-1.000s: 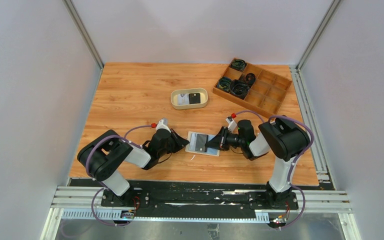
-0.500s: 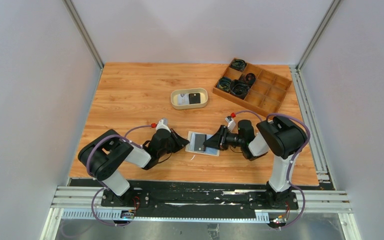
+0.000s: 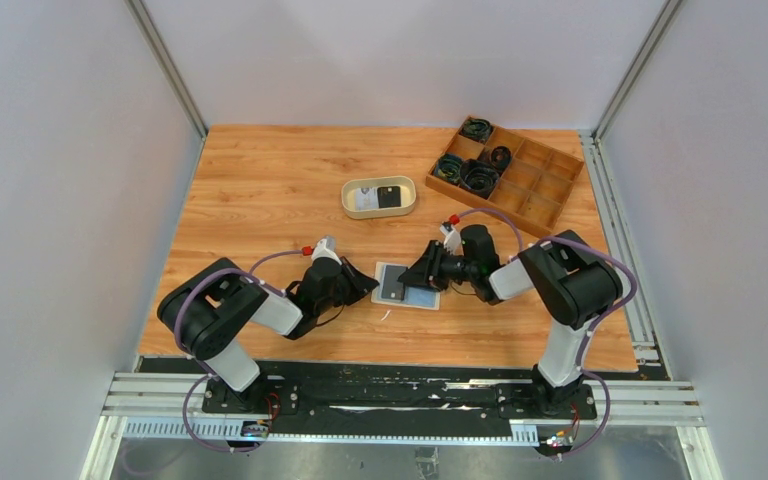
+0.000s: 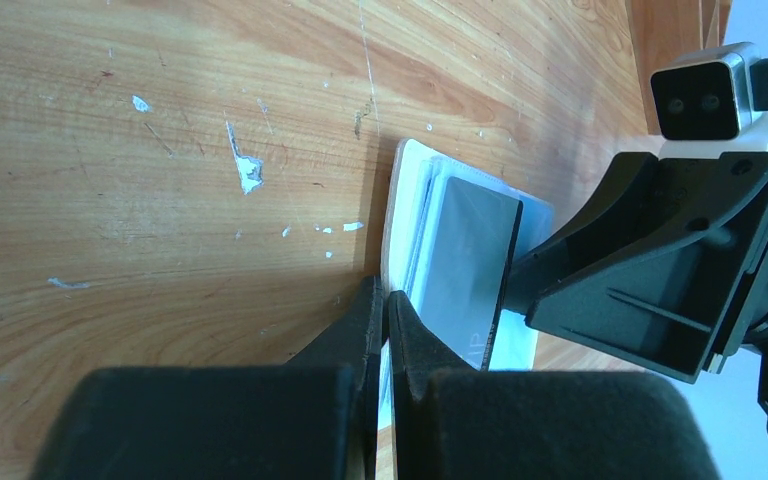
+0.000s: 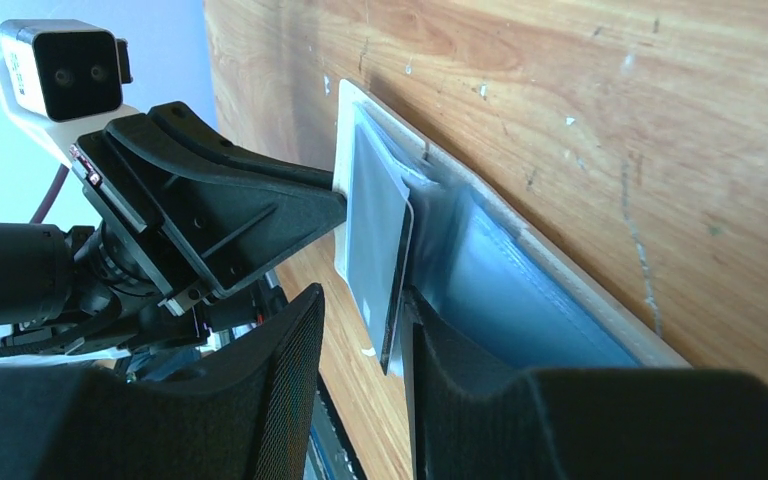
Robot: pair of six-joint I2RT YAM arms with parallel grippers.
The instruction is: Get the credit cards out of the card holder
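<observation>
The card holder (image 3: pixel 423 299) lies opened flat on the worktop (image 3: pixel 260 190), low in the middle of the overhead frame, between the two arms. The left pincer (image 4: pixel 384 312) is clenched, its fingers almost together. A pale sliver between them suggests it nips the holder's edge, the one toward the left of the overhead frame. Either way it anchors that side.

A dark card (image 5: pixel 375 240) sits over the holder's left half, its near edge lifted off the pale-blue lining. Whether its far end is in a pocket I cannot tell. The right pincer (image 5: pixel 365 310) straddles that lifted edge. The card leans on one finger and a clear gap shows beside the other, so I read this pincer as released, not gripping.

The step in hand looks like drawing this card free. To do it well, the right jaws should close squarely on the flat faces, far enough in that the pads take the card's body and not just a corner. A thin, stiff card held by a corner is likely to pivot or flick away. The pull should run low and straight toward the right of the overhead frame, away from the left pincer and without twist, so the card slides rather than bends. The left pincer must hold firm, or the whole holder will drag along.

The oval tray (image 3: pixel 380 181), upper middle of the overhead frame, holds a white card (image 3: pixel 364 201) and a black card (image 3: pixel 390 197), which makes it the likely drop place.
</observation>
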